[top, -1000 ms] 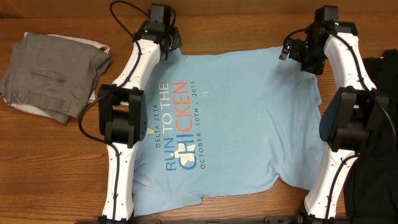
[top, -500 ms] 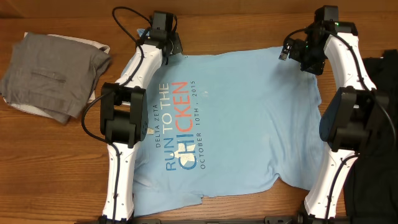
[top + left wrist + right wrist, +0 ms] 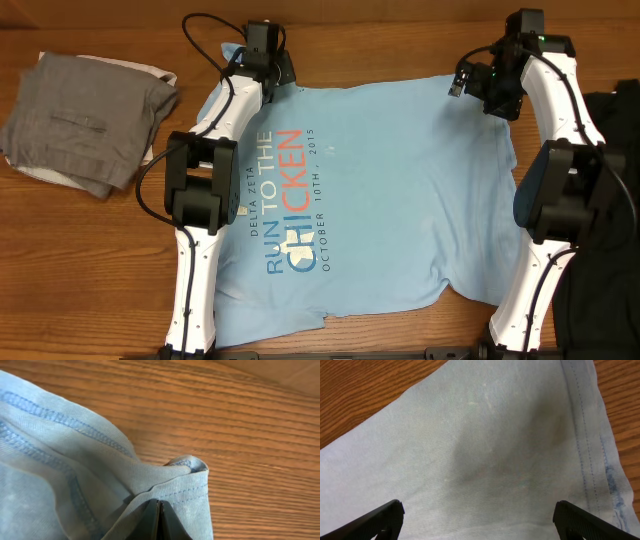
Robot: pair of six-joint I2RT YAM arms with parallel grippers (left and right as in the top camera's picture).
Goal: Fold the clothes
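Light blue T-shirt [image 3: 400,190]: spread print side up across the middle of the wooden surface [image 3: 380,40], between the two arms. Blue and orange lettering runs sideways along its left half; the near edge is wrinkled. Left hand [image 3: 158,512]: fingers together, clamped on a bunched, stitched edge of the T-shirt at its far left corner, the cloth drawn into a small peak. Right hand [image 3: 477,512]: fingers wide apart, holding nothing, poised over the far right corner beside a hemmed edge. Folded grey garment [image 3: 85,120]: far left, apart from the T-shirt. Dark cloth [image 3: 615,200]: right margin, partly out of view.
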